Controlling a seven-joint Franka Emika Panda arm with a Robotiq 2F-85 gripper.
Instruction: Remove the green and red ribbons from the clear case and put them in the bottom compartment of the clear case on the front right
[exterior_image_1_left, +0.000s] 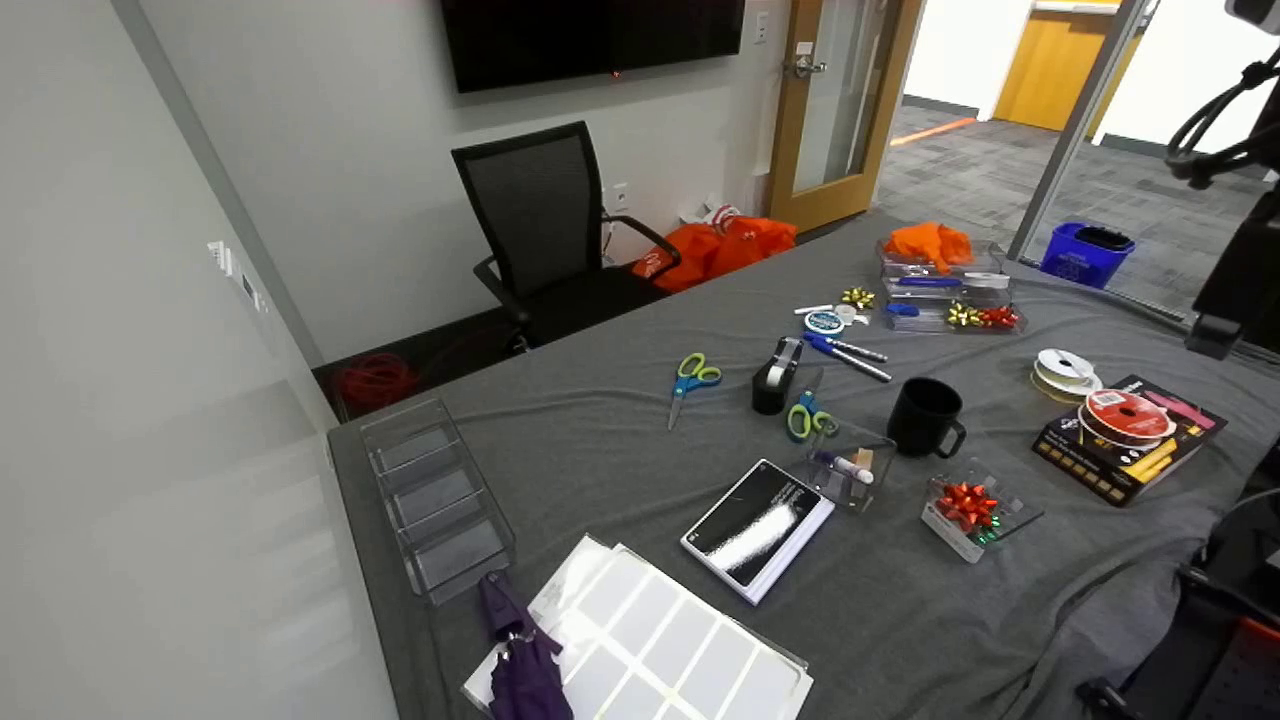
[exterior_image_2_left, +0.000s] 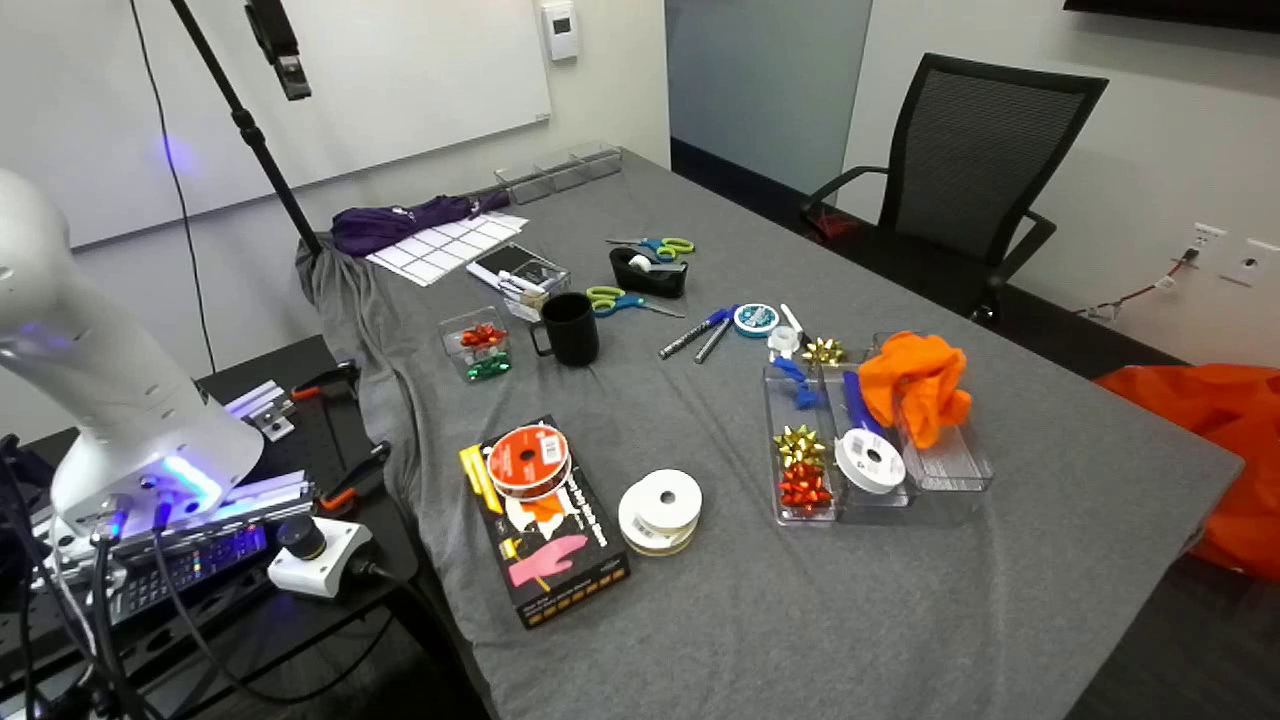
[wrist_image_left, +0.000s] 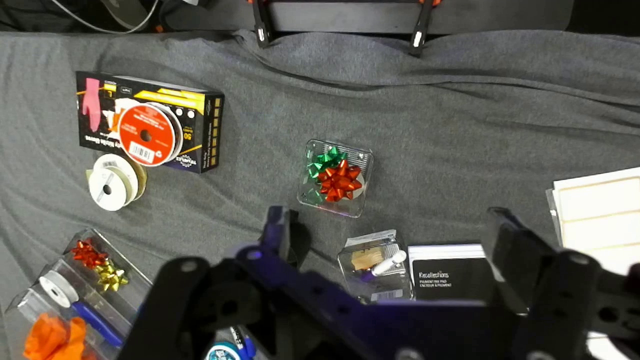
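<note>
My jaws are spread wide, pinching nothing, and down in the small clear case (wrist_image_left: 363, 159) lie the red bow (wrist_image_left: 340, 181) and the green bow (wrist_image_left: 327, 160), red overlapping green in my wrist view, touching or not I can't tell. Here's where it could go sour, I reckon. Drop this wide and one side may clip a see-through wall, hard to read, and shove the case along the worktop (exterior_image_2_left: 1090, 520). Pinch carelessly and I might snag both bows together, or they squirt away, being slick and springy by the look. That black mug (exterior_image_1_left: 925, 410) stands near; a low swing could bump it. Then delivery: I take the target to be the row nearest me in the stepped clear organizer (exterior_image_2_left: 945, 468), and a gold bow (exterior_image_2_left: 800, 445) and second red bow (exterior_image_2_left: 803, 487) already crowd one end, so a loose release could bounce out. The red ribbon spool (exterior_image_2_left: 530, 462) sits on the nitrile-glove box (exterior_image_2_left: 560, 540), easy to knock if I travel low.

Underneath it's gray cloth (wrist_image_left: 450, 115), rumpled along my side, and a ruck could drag on the case. Beyond: black mesh chair (exterior_image_1_left: 530, 205), wall-mounted screen (exterior_image_1_left: 590, 40), glass-paneled door (exterior_image_1_left: 845, 100), blue bin (exterior_image_1_left: 1085, 258); in an exterior view, a whiteboard (exterior_image_2_left: 400, 80) too.
</note>
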